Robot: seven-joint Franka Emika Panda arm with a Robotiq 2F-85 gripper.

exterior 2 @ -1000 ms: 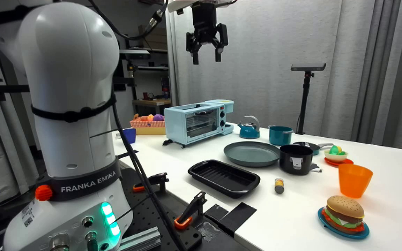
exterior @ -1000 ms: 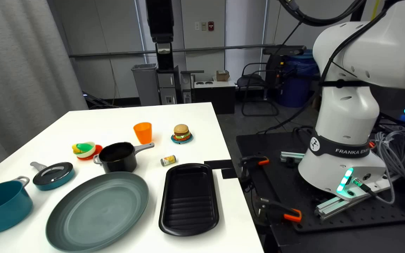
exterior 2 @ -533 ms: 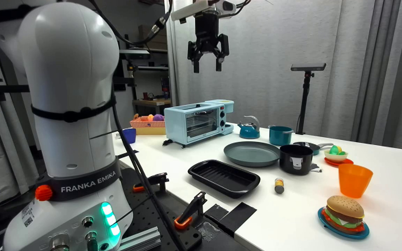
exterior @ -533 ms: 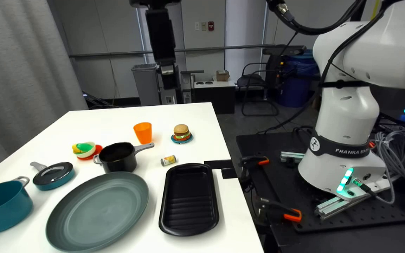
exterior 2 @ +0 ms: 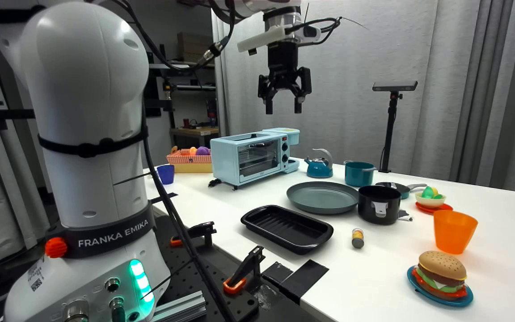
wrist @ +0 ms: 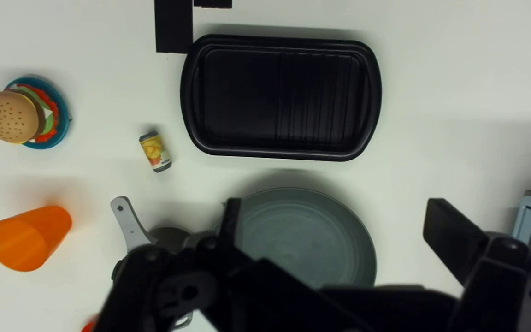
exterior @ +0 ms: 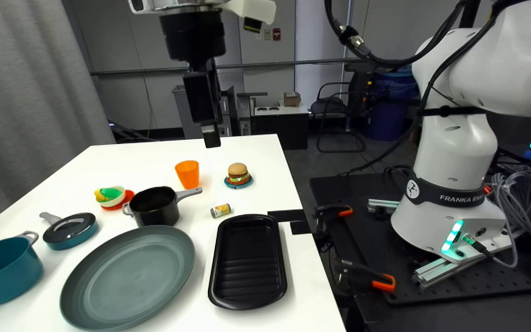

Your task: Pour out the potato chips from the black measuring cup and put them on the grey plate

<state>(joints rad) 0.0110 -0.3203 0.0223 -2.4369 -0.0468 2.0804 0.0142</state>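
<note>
The black measuring cup [exterior: 166,214], round with a grey handle, stands upright on the white table and shows in both exterior views. Right beside it lies the wide grey plate [exterior: 129,276], its surface bare. Its dark inside shows no chips; the potato chips are hidden or out of view. High above the table hangs my gripper [exterior 2: 283,108], open and holding nothing. In the wrist view the grey plate [wrist: 295,235] appears between and below the spread fingers, while the left finger covers most of the cup, leaving its handle [wrist: 128,221] visible.
A black ridged tray [exterior 2: 286,228] and a small can [wrist: 156,152] lie near the cup. Around them are an orange cup [exterior 2: 454,230], toy burger [exterior 2: 441,273], teal pot [exterior 2: 358,173], lidded pan [exterior: 70,230], bowl [exterior: 113,198], kettle [exterior 2: 319,167] and light blue toaster oven [exterior 2: 226,161].
My gripper has come down and, in an exterior view, shifted right; more of the wrist now shows in both exterior views. It stays open. Nothing on the table has moved.
</note>
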